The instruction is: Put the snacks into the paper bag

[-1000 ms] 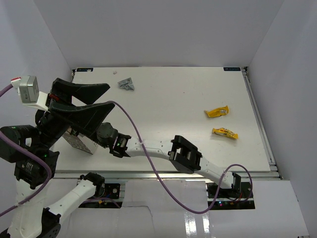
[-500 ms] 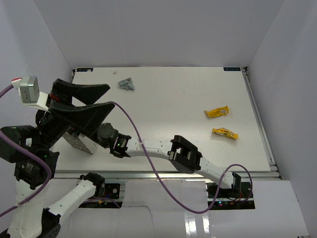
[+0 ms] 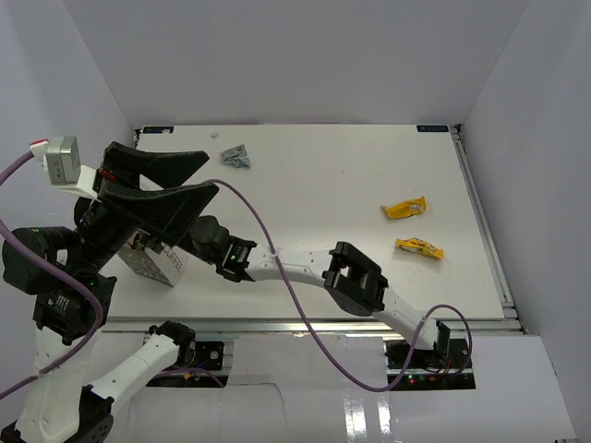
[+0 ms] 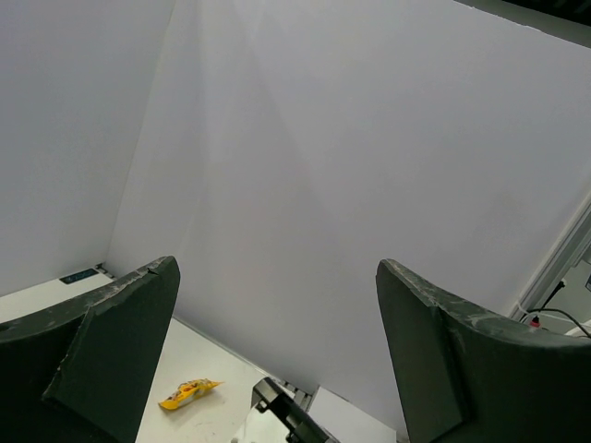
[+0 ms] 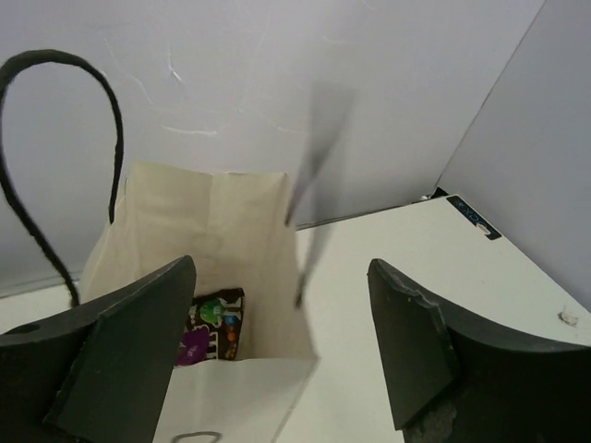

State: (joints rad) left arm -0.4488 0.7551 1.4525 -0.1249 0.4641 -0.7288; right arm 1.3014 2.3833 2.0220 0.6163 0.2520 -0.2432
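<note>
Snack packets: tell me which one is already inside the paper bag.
The dark, colourfully printed packet, lying at the bottom of the paper bag. The farther yellow packet, the nearer yellow packet and the grey packet lie out on the table.

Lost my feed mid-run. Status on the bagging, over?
Left gripper open, raised. Right gripper open above paper bag mouth. One dark candy packet inside; two yellow packets, one grey packet on table. No obstruction seen.

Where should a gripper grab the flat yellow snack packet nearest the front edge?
Across the narrow middle of the yellow snack packet, straight down from above: it lies flat and elongated, so closing across its short width probably holds best.
</note>
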